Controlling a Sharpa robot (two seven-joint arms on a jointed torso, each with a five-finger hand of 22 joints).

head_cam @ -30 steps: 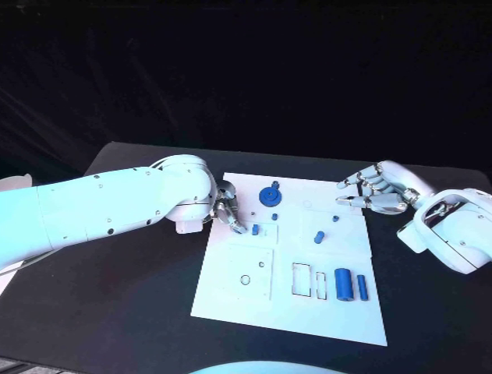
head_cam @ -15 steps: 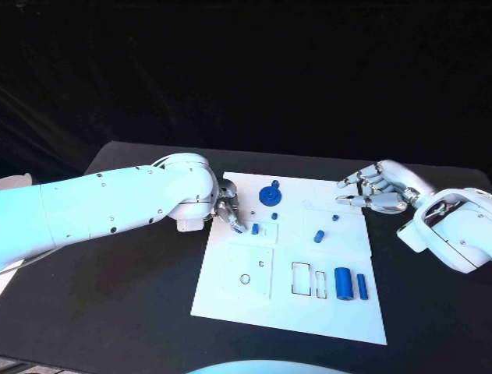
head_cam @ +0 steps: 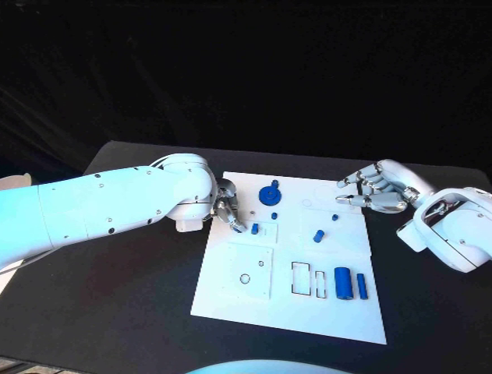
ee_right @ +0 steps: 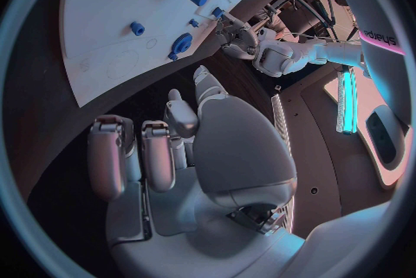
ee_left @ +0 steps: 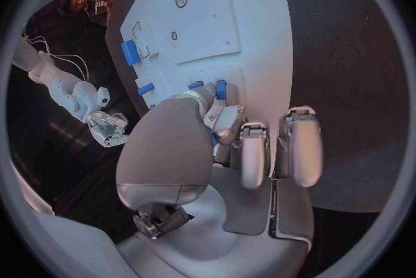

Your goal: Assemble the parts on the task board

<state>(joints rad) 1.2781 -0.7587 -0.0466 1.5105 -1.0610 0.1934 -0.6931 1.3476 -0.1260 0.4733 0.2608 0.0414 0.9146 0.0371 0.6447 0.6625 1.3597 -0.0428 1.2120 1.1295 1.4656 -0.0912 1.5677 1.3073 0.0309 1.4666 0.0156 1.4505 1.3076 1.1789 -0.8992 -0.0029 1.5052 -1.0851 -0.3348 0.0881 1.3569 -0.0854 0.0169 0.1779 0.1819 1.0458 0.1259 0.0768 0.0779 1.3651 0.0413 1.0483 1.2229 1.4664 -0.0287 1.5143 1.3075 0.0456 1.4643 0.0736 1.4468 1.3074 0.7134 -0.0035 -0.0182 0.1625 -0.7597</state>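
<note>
Two hands work at the white task board (head_cam: 270,300) on the black table (head_cam: 100,312). Left hand (head_cam: 227,209) sits at the board's left edge, fingertips pinching a small blue peg (head_cam: 255,229) at a square recess. Right hand (head_cam: 372,192) hovers over the board's far right corner, fingers curled in, holding nothing. Loose on the board: a blue round gear (head_cam: 270,195) near the far edge, a blue cylinder (head_cam: 342,283) and a slim blue bar (head_cam: 362,287) side by side on the right.

White task board (head_cam: 246,308) lies flat mid-table — small blue parts (head_cam: 342,282) scattered over it, some lying, some upright.
</note>
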